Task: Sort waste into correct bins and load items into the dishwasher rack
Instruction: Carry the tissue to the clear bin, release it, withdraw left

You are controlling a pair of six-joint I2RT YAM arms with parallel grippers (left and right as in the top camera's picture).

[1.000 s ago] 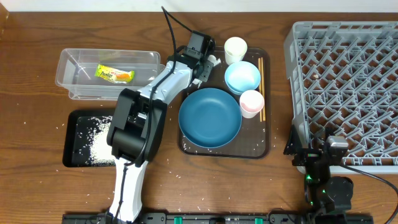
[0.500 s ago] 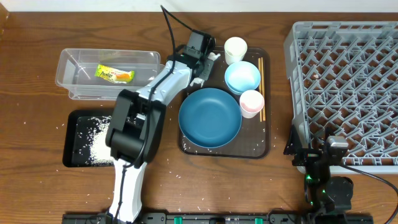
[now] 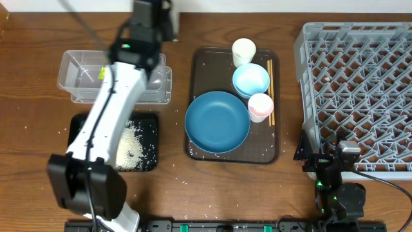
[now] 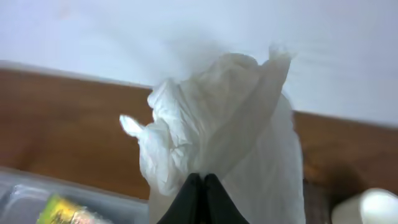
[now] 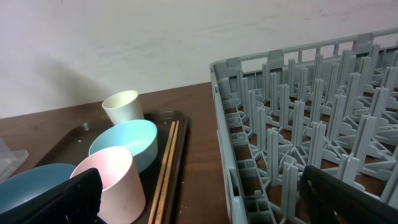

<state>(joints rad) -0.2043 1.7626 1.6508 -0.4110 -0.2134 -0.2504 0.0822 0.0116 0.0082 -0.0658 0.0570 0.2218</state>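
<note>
left gripper (image 4: 202, 182) pinches crumpled white tissue (image 4: 217, 124) by a thin edge; it may slip and miss the clear tub (image 3: 71, 84), upper left overhead. right gripper (image 5: 199, 199) spread wide, empty.

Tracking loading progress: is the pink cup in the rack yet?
No, the pink cup stands on the brown tray beside the dish, well apart from the rack.
</note>
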